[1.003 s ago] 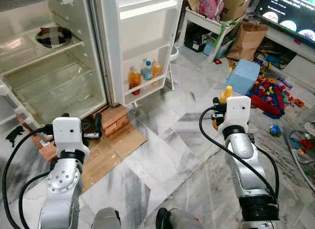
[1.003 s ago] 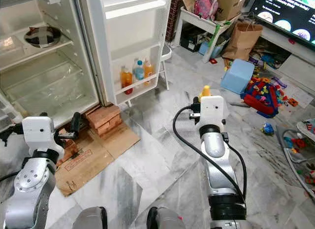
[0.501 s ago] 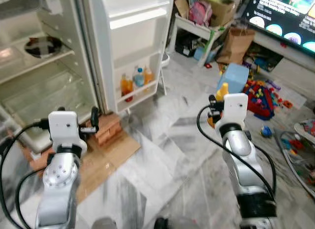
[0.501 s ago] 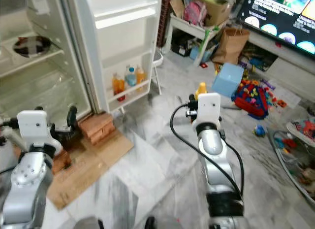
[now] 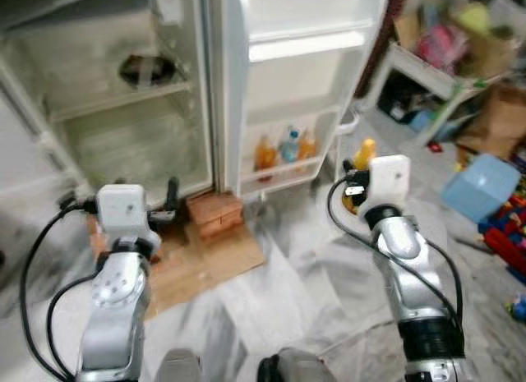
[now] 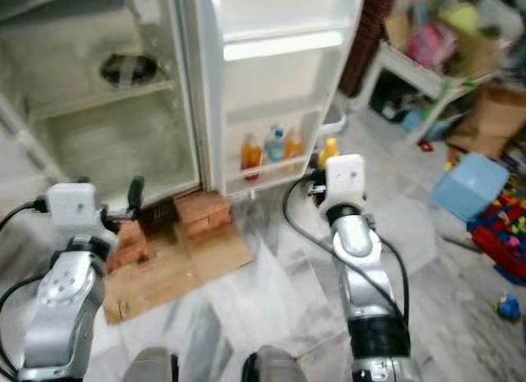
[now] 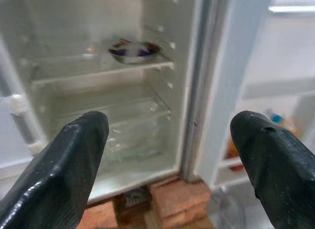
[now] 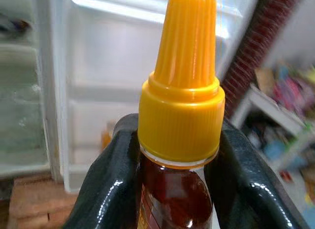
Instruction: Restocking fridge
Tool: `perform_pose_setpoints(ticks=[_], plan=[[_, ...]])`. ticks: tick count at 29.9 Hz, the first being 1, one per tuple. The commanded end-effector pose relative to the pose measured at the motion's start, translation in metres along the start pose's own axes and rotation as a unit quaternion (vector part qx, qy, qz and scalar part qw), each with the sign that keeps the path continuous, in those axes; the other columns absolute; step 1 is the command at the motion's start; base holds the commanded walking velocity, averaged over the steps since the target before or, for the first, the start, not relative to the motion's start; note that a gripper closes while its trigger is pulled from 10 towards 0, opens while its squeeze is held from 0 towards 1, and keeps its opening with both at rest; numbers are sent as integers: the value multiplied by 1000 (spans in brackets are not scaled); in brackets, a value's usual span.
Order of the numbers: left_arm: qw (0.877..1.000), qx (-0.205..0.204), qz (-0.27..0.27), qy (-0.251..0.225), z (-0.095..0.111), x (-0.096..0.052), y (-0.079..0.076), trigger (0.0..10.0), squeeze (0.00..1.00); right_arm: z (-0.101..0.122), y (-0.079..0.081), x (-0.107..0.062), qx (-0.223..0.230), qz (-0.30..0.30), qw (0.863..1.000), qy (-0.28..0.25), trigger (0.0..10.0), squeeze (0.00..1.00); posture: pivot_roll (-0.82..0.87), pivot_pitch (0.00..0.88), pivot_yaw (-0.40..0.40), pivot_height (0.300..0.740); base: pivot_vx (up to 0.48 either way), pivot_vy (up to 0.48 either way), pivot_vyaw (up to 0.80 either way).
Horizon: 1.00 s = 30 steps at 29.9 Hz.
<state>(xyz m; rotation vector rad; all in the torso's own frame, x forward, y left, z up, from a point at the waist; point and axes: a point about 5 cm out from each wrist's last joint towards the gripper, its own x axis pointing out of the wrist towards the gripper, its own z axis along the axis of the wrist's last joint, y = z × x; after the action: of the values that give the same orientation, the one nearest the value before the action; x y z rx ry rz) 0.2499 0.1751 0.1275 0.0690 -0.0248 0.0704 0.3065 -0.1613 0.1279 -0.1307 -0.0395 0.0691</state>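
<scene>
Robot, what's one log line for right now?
right tool: shut on bottle | left tool: open | fridge: open | door shelf: three bottles

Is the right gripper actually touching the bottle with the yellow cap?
Touching. In the right wrist view, both black fingers press against the bottle just below its cap.

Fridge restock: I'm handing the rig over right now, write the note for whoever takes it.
Right gripper: shut on the yellow-capped bottle, held upright in front of the open fridge door.
Left gripper: open, empty, held low, facing the fridge interior.
Things: three bottles already stand in the lower door shelf. A bowl sits on an inner shelf; the shelves under it look bare. Bricks and cardboard lie on the floor at the fridge's foot.
Done: bottle picked up and brought near the door.
Left: place it, probably beside the others in the door shelf, and release.
</scene>
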Motion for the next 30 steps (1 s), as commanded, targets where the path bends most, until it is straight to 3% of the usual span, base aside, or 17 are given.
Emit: perform_pose_setpoints(ticks=[1, 20, 30], plan=[[1000, 14, 15, 14, -4, -1, 6, 10000, 0, 12, 7, 4, 7, 16, 999, -28, 10000, 0, 53, 111, -111, 740, 322, -352, 788], [999, 18, 21, 23, -7, 1, 6, 10000, 0, 14, 11, 5, 4, 37, 999, -37, 10000, 0, 50, 100, -109, 740, 329, -345, 771], [999, 18, 25, 22, -7, 1, 6, 10000, 0, 14, 12, 7, 1, 38, 999, -39, 10000, 0, 54, 96, -111, 740, 347, -229, 429]])
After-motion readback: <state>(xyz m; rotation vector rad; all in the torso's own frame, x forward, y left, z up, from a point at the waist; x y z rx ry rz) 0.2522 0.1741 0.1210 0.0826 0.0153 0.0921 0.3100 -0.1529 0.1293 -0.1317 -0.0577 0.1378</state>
